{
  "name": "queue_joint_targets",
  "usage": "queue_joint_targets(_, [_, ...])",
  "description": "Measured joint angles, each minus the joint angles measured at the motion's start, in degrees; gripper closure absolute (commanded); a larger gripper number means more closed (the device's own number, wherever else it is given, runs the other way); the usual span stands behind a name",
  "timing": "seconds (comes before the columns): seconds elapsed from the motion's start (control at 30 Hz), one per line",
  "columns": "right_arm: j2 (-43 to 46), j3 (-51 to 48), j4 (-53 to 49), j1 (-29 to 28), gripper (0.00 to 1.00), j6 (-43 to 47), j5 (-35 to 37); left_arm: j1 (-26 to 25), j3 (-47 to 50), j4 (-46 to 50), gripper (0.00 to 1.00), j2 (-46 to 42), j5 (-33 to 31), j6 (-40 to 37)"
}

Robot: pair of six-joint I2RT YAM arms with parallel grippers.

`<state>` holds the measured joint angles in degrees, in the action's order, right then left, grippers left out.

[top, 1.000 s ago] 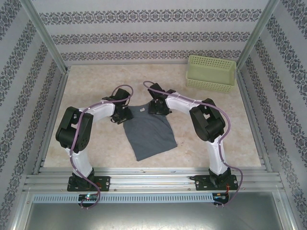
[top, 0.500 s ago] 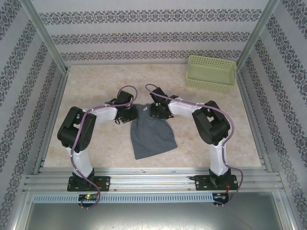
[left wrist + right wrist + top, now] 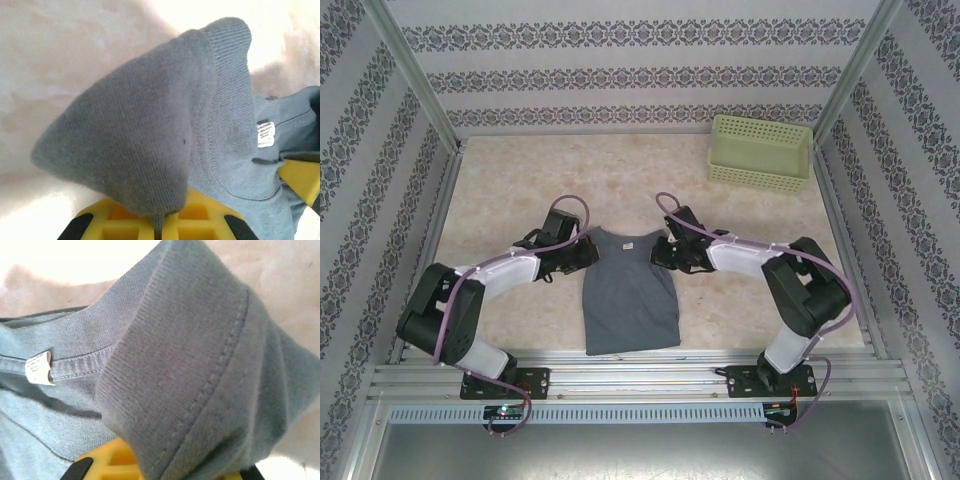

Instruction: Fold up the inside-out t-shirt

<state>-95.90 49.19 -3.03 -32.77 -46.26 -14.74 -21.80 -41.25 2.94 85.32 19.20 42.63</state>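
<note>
t-shirt (image 3: 630,295) stretched from left tool (image 3: 590,250) to right tool (image 3: 663,252).

Items present were one counter (image 3: 510,190), one slate blue-grey t-shirt (image 3: 628,290), one pale green perforated basket (image 3: 760,152) and two claws: left claw (image 3: 588,252), right claw (image 3: 666,254).

Top camera high behind, looking down; wrist cameras close, sharing t-shirt (image 3: 150,130) collar
</note>
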Motion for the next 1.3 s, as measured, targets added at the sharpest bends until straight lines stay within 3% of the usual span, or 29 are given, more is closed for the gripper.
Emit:
queue_joint_targets(0.27, [6.08, -4.37, 5.62, 1.18, 1.00, -3.39, -1.66, 0.13, 1.27, -1.27, 1.00, -4.50, 0.52, 0.00])
queue_joint_targets(0.57, [9.86, -0.63, 2.75, 3.02, 1.00, -1.92, -1.64, 2.27, -1.16, -0.70, 1.00, -6.25, 2.08, -0.42])
queue_joint_targets(0.83, [1.16, 19.89, -0.57, 7.93, 1.00, 1.27, -2.29, 9.09, -21.73, 1.18, 1.00, 2.80, 4.57, -3.41])
queue_joint_targets(0.93, [-6.16, 32.00, -2.23, 10.12, 1.00, 2.71, -2.54, 10.23, -34.34, 3.67, 1.00, 9.51, 3.21, -6.91])
queue_joint_targets(1.03, [-9.14, 36.89, -2.16, 11.08, 1.00, 3.67, -2.54, 10.32, -39.47, 4.07, 1.00, 11.61, 2.14, -9.40])
queue_joint_targets(1.13, [-9.35, 37.22, -2.27, 10.86, 1.00, 5.25, -2.45, 10.21, -36.79, 2.45, 1.00, 9.86, 2.86, -10.80])
queue_joint_targets(1.3, [-4.90, 24.11, 2.99, 8.63, 1.00, 7.15, -2.62, 9.79, -17.62, -3.76, 1.00, -0.20, 5.20, -10.51])
